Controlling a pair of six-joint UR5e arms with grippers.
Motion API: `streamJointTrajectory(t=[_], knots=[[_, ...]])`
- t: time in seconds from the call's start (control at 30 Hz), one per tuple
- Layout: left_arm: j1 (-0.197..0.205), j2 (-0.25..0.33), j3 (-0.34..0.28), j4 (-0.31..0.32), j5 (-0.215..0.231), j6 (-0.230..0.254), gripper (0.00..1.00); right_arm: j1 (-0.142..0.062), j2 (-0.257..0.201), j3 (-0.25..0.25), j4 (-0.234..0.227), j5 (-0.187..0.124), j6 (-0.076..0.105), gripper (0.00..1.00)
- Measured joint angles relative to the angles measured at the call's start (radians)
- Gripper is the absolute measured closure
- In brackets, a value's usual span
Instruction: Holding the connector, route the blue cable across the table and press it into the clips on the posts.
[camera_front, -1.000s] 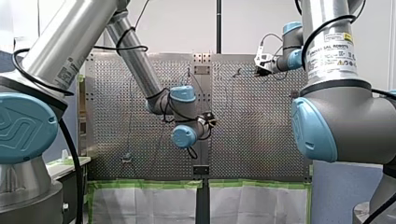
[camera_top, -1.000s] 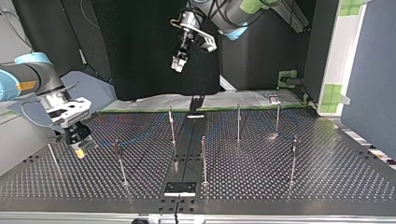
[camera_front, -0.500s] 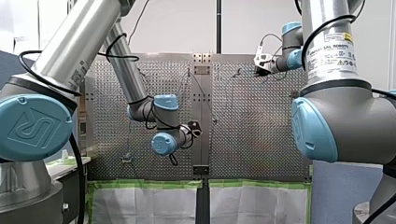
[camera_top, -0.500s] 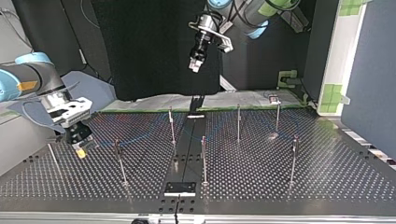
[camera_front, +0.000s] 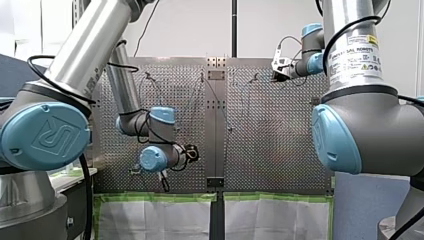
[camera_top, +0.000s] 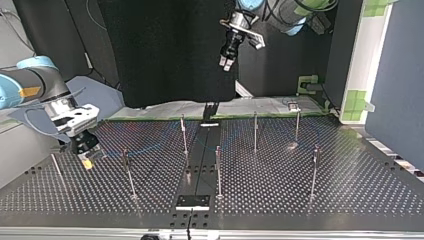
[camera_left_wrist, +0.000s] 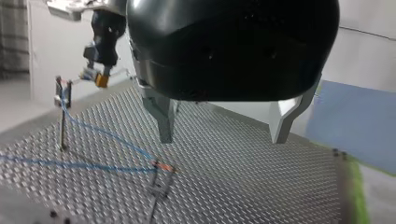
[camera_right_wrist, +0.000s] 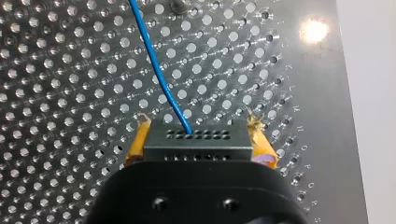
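Note:
My right gripper (camera_right_wrist: 198, 133) has its yellow pads shut on a black connector (camera_right_wrist: 196, 140), low over the perforated table. The blue cable (camera_right_wrist: 159, 74) leaves the connector and runs away ahead of the gripper. In the top view my right gripper (camera_top: 86, 156) hangs at the left, and the cable (camera_top: 150, 146) trails faintly across the table toward the posts. My left gripper (camera_top: 227, 62) hangs high above the table's back edge, open and empty. In the left wrist view its fingers (camera_left_wrist: 163, 122) stand wide apart, and beyond them the cable (camera_left_wrist: 100, 133) sits in a clip on a post (camera_left_wrist: 62, 114).
Several thin posts stand on the table, such as one near the middle (camera_top: 218, 170), one behind it (camera_top: 255, 131) and one at the top view's right (camera_top: 315, 170). A black plate (camera_top: 192, 201) lies at the table's near edge. A dark curtain hangs behind.
My left arm has swung toward the front view's left and lower; in the top view its gripper has moved right and higher. My right gripper and the connector have not moved.

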Motion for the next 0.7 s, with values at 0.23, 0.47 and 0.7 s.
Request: streamJointTrajectory(t=[0.23, 0.47, 0.7], knots=[[0.057, 0.0, -0.057, -0.056, 0.01, 0.034, 0.0, -0.001, 0.0, 0.0, 0.0, 0.0, -0.001, 1.0], [0.115, 0.0, -0.115, -0.049, -0.037, 0.091, 0.0, -0.003, 0.001, 0.0, 0.0, 0.001, -0.004, 1.0], [0.163, 0.0, -0.163, -0.005, -0.084, 0.139, 0.0, -0.001, 0.001, 0.0, 0.0, 0.003, -0.005, 1.0]])
